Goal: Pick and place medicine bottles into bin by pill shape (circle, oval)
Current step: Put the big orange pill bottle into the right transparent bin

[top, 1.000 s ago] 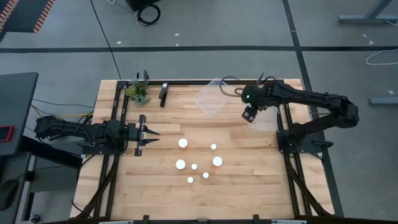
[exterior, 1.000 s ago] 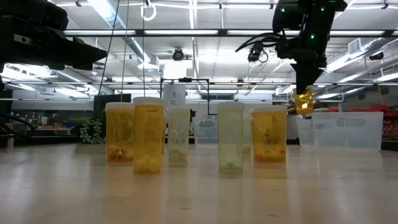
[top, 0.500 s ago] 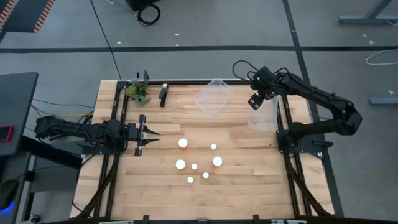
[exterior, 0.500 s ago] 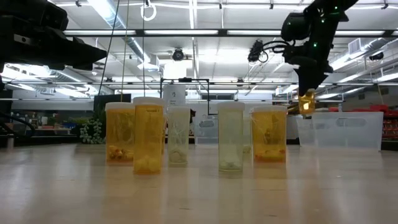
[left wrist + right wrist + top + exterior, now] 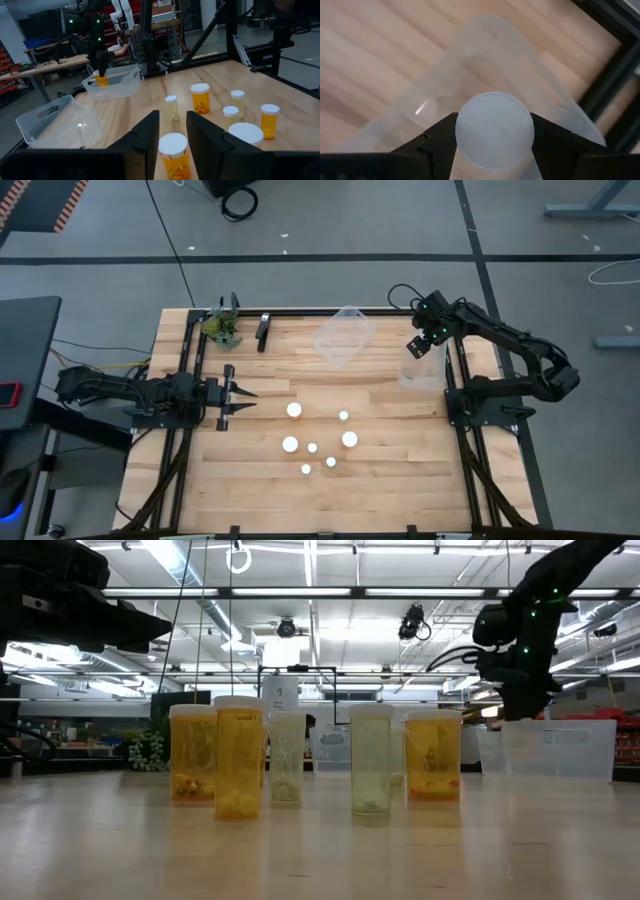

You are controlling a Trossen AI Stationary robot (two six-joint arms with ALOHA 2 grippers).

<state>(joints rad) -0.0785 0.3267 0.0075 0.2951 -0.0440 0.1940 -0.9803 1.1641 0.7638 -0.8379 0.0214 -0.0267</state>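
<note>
Several medicine bottles with white caps stand upright on the wooden table (image 5: 250, 480), grouped around its middle (image 5: 312, 448); in the low view (image 5: 239, 755) some are amber and some pale. My right gripper (image 5: 420, 346) is shut on one amber bottle (image 5: 101, 79) over a clear bin (image 5: 426, 368) at the table's far right. My left gripper (image 5: 238, 394) is open and empty at the table's left, pointing at the group; the nearest bottle (image 5: 173, 151) stands just beyond its fingertips. My right gripper pinches the bottle at its white cap (image 5: 494, 131), one finger on each side of it. The fingers come from above and point down. The bottle hangs upright below them, its amber body (image 5: 101, 80) inside the clear bin's walls; whether it touches the bin's floor I cannot tell.
A second clear bin (image 5: 344, 336) lies at the table's far middle. A small green plant (image 5: 222, 328) and a dark object (image 5: 263, 331) stand at the far left. Black frame rails (image 5: 455, 370) run along the table's sides.
My right gripper has carried the amber bottle toward the table's far right corner, to a place over the right-hand clear bin. The bottle has stayed upright in the hold and now shows within the bin's walls.
</note>
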